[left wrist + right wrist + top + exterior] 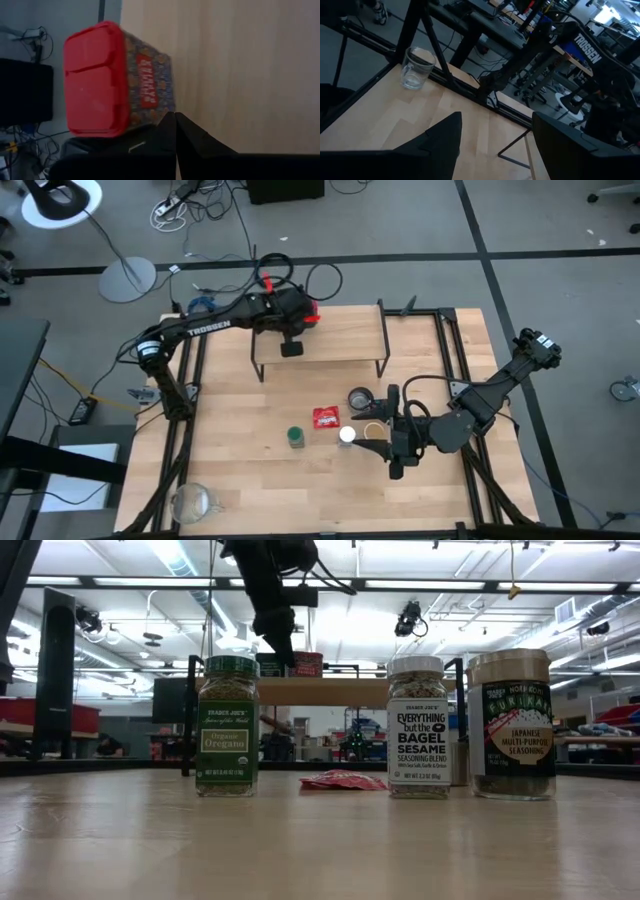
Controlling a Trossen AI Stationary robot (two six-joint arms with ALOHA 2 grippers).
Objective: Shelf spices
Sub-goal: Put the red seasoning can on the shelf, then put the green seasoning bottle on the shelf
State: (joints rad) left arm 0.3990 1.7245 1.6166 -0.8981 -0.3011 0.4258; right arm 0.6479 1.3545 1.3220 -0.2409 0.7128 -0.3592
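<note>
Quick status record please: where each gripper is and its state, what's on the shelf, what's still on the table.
left gripper: shut, empty, over the shelf beside the red tin
right gripper: open, holding nothing, high over the table by the tan-lidded jar
on shelf: red tin at its left end
on table: green jar, white-capped jar, tan-lidded jar, red packet, metal cup, glass cup near the front left corner
dark square tin: cannot be made out

Red tin [117, 80], red lid, patterned side, on light wooden shelf [250, 65]. Left tool [175, 120], fingers closed together, beside the tin.
</note>
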